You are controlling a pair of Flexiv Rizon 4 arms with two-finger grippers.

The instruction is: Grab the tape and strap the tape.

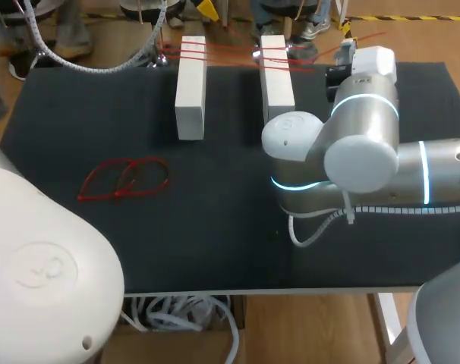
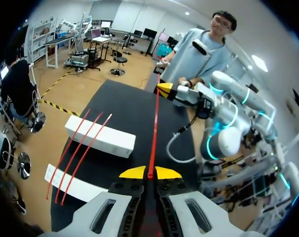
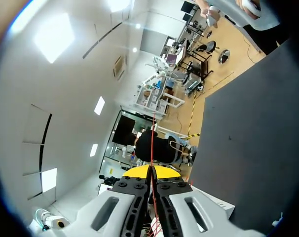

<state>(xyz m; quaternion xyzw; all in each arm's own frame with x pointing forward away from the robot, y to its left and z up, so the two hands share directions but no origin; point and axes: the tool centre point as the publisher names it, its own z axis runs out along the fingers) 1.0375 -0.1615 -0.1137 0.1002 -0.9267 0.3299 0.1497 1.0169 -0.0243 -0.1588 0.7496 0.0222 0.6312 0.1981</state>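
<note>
The left pincer (image 2: pixel 150 173) is squeezed shut on a thin red tape (image 2: pixel 154 133). Its two yellow tips are together, with the tape caught between them. The tape runs straight and tight above the black table (image 2: pixel 125 106) to the right pincer (image 3: pixel 150 171). That one is pinched on the same tape too, with its yellow tips together. Three other tapes (image 2: pixel 78 153) lie side by side across two white blocks (image 1: pixel 190 87) at the far end of the table. Two red loops (image 1: pixel 124 180) lie flat on the table, well away from the blocks. The right arm (image 1: pixel 359 152) reaches over the table past the blocks.
</note>
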